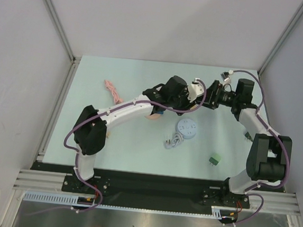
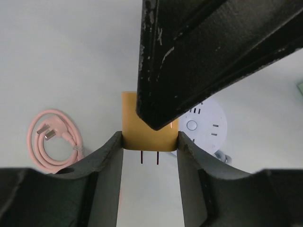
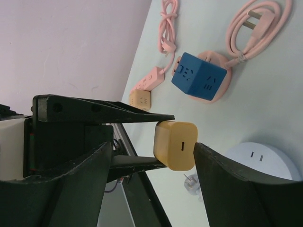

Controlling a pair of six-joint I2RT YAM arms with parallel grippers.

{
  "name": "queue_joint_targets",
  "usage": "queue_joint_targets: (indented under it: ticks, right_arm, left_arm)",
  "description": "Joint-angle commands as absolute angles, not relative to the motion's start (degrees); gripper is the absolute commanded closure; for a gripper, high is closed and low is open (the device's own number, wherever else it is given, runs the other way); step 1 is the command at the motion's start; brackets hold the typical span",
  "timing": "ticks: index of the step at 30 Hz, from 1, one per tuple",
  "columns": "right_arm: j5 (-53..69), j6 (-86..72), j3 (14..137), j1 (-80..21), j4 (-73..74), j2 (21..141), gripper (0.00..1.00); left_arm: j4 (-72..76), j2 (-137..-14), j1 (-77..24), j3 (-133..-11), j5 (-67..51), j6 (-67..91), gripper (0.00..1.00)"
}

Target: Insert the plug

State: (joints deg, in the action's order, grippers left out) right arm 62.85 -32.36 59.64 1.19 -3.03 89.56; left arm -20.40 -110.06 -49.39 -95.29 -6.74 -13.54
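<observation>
A yellow plug block point(image 2: 142, 126) with two thin prongs is pinched between the fingertips of my left gripper point(image 2: 150, 139), held above the table. In the right wrist view the plug point(image 3: 176, 144) shows its slotted end. My right gripper point(image 3: 152, 144) is open, with one finger on each side of the plug. Its right finger is close to the plug and its left finger point(image 3: 71, 189) is well away. The round white socket point(image 1: 188, 129) lies on the table below and also shows in the left wrist view point(image 2: 208, 124). In the top view both grippers meet at mid-table, left point(image 1: 196, 89) and right point(image 1: 210, 95).
A blue cube socket point(image 3: 199, 78) sits on a pink base, with a pink power strip point(image 3: 149, 80) and a coiled pink cable point(image 2: 52, 139) nearby. A white plug with cord point(image 1: 173, 142) lies by the round socket. A green block point(image 1: 215, 159) lies near the right.
</observation>
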Motion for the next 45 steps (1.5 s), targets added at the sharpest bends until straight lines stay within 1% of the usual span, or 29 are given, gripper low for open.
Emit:
queue_joint_targets:
  ticks: [1,10,15,18,19,21,22,23,24,25,26,27,28,30,31,33,34,35,36,38,39,40,41,42,45]
  right_arm:
    - [61.62,-29.89,61.70,0.97,-0.80,90.44,0.25]
    - [62.49,-27.07,63.28,0.18,2.90,91.76,0.25]
    - [64.68,-29.09,63.02,-2.55,0.70,92.72,0.33]
    - [64.25,-30.05,61.97,-2.99,-2.19,92.29,0.50]
    - [64.94,-31.62,61.18,-3.08,-4.29,92.29,0.64]
    - [65.04,-32.69,60.56,-3.08,-5.79,91.67,0.80]
    - [64.08,-33.74,60.21,-2.90,-6.76,91.41,0.94]
    - [63.64,-34.27,59.60,-2.55,-7.46,90.71,1.00]
    - [63.11,-34.80,59.59,-2.37,-7.38,90.27,1.00]
    - [61.45,-35.07,59.59,-2.20,-6.34,89.83,1.00]
    - [60.30,-34.11,59.85,-2.11,-4.59,89.30,1.00]
    - [58.90,-32.54,60.98,-1.94,-2.13,88.17,1.00]
    - [54.28,-30.43,61.69,-2.02,5.63,87.55,1.00]
    - [44.09,-24.47,65.63,-2.72,16.12,86.84,1.00]
    - [34.29,-24.17,66.87,-2.99,23.65,86.84,1.00]
    - [29.64,-26.35,67.06,-3.95,26.10,86.23,1.00]
    - [25.88,-26.54,67.06,-4.74,27.23,85.61,1.00]
    - [23.84,-25.76,67.32,-6.05,28.03,85.17,1.00]
    - [19.90,-21.66,68.54,-7.28,28.91,84.82,1.00]
    - [15.93,-16.64,70.04,-10.71,33.12,85.25,1.00]
    - [13.04,-14.61,70.74,-11.07,34.70,85.95,1.00]
    - [12.49,-11.11,72.49,-11.16,37.85,87.44,1.00]
    - [12.39,-9.68,72.94,-11.16,39.01,88.23,1.00]
    - [12.65,-8.45,73.38,-11.25,39.98,88.85,1.00]
    - [14.15,-5.02,72.86,-11.34,40.61,90.09,1.00]
  left_arm:
    - [-17.05,-105.56,-49.48,-94.40,-8.09,-13.62,1.00]
    - [-16.26,-102.92,-49.48,-92.55,-9.14,-12.66,1.00]
    - [-15.91,-102.66,-49.48,-92.37,-9.75,-12.13,1.00]
    - [-15.65,-102.22,-49.48,-92.02,-10.11,-12.13,1.00]
    - [-15.30,-101.87,-49.48,-91.59,-10.02,-12.22,1.00]
    - [-15.03,-101.52,-49.48,-90.80,-10.28,-12.22,1.00]
    - [-15.03,-101.25,-49.48,-90.70,-10.28,-12.22,0.95]
    - [-15.03,-101.08,-49.48,-90.62,-10.20,-12.04,0.87]
    - [-15.73,-101.25,-49.48,-90.70,-10.02,-11.52,0.77]
    - [-16.25,-101.08,-49.48,-90.79,-10.02,-11.25,0.48]
    - [-16.87,-100.64,-49.48,-90.79,-9.85,-10.99,0.34]
    - [-18.09,-100.37,-49.48,-90.53,-10.10,-10.81,0.27]
    - [-18.54,-99.68,-49.48,-89.66,-10.11,-10.81,0.19]
    - [-19.94,-97.57,-49.48,-88.42,-8.36,-9.15,0.18]
    - [-20.82,-96.95,-49.40,-87.81,-7.74,-8.44,0.18]
    - [-22.75,-94.59,-49.31,-86.15,-5.81,-5.56,0.19]
    - [-22.76,-93.70,-48.96,-85.09,-5.89,-4.06,0.22]
    - [-22.76,-92.73,-48.78,-83.95,-7.02,-2.91,0.22]
    - [-22.15,-90.98,-48.61,-80.98,-7.81,-0.55,0.24]
    - [-21.01,-89.39,-48.34,-77.97,-8.79,2.88,0.27]
    - [-20.22,-88.86,-48.25,-75.61,-9.83,6.47,0.32]
    - [-19.43,-88.07,-47.90,-74.28,-11.32,8.16,0.32]
    - [-17.60,-87.89,-47.99,-73.14,-15.25,10.96,0.33]
    - [-16.36,-87.54,-47.99,-70.69,-17.03,12.38,0.35]
    - [-11.43,-86.66,-47.99,-66.81,-20.74,16.42,0.36]
